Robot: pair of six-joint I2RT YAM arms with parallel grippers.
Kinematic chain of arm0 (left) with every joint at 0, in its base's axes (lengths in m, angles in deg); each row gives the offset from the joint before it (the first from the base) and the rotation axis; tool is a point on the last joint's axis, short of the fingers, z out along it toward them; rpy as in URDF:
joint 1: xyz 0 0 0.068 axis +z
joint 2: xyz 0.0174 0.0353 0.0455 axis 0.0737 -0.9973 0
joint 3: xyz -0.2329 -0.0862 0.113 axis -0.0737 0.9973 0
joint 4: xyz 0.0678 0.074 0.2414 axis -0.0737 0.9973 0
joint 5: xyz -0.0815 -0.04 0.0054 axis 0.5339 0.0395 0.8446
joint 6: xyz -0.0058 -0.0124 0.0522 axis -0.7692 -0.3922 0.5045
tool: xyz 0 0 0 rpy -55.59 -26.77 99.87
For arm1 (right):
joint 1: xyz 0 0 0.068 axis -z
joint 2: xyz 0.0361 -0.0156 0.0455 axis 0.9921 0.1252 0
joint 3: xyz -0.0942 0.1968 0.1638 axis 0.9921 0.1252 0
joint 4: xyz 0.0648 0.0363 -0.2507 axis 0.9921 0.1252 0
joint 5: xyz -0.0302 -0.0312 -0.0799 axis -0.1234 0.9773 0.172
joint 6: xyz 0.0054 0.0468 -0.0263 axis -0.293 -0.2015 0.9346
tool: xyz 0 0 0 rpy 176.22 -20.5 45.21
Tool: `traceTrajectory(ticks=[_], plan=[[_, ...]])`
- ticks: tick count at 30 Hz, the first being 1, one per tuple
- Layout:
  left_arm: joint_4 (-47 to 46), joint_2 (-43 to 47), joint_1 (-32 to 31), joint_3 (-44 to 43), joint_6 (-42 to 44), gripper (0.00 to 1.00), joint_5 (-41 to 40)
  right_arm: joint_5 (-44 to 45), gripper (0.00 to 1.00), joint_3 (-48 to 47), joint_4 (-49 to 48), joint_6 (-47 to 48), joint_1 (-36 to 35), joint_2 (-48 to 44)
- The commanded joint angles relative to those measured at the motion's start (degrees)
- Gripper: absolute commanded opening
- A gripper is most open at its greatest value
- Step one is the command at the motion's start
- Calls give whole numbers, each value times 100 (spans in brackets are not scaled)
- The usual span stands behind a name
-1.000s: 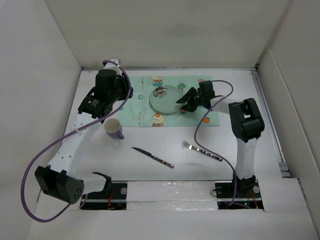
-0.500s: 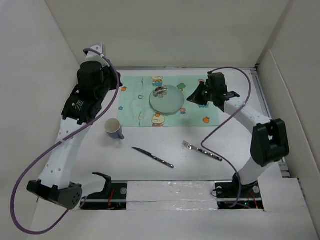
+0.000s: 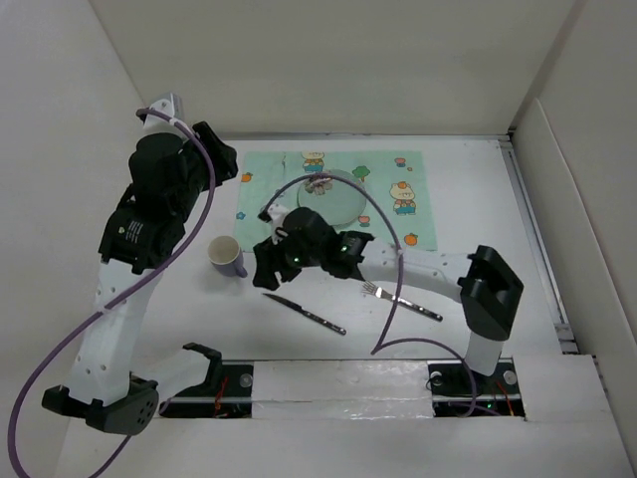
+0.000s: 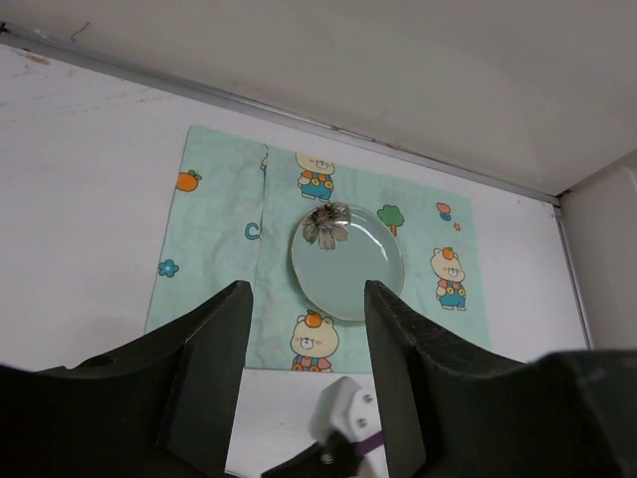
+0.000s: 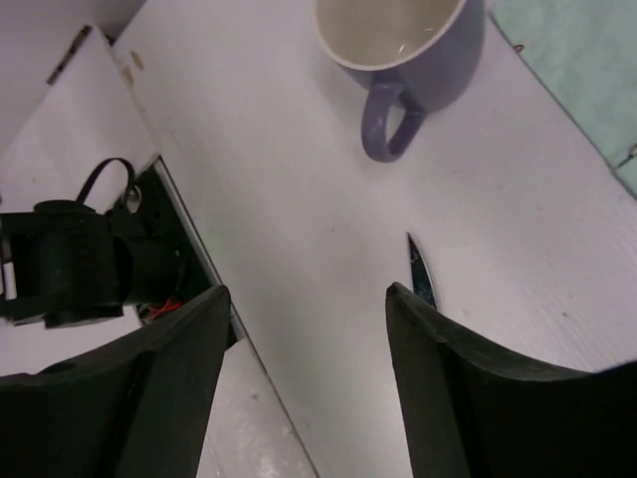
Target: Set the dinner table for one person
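Seen from above, your dinner table, a large flat matte-white rectangle, lies with its long axis running left to right and reaches back to the plain white far wall. At its far middle lies a mint-green cartoon-printed cloth placemat, carrying a pale round glossy plate with a small crumpled brown-grey object at its far rim. Your right gripper hangs low over the table's centre, jaws spread and empty, between a purple ceramic mug and the tip of a slim metal knife. Its black-and-white arm crosses in front of the plate's near edge. A metal fork lies to the knife's right. Your left gripper hovers high at the left, fingers apart, holding nothing.
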Motion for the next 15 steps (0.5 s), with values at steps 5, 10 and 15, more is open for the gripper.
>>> traceTrajectory(ticks=[5, 10, 15], plan=[[54, 346, -40, -280, -150, 46, -103, 1475, 72, -1387, 60, 606, -367, 1135], [36, 399, -146, -200, -141, 46, -173, 1715, 72, -2084, 254, 739, -524, 2022], [1, 390, -260, -148, -141, 46, -77, 2075, 71, -2769, 412, 695, -578, 2533]])
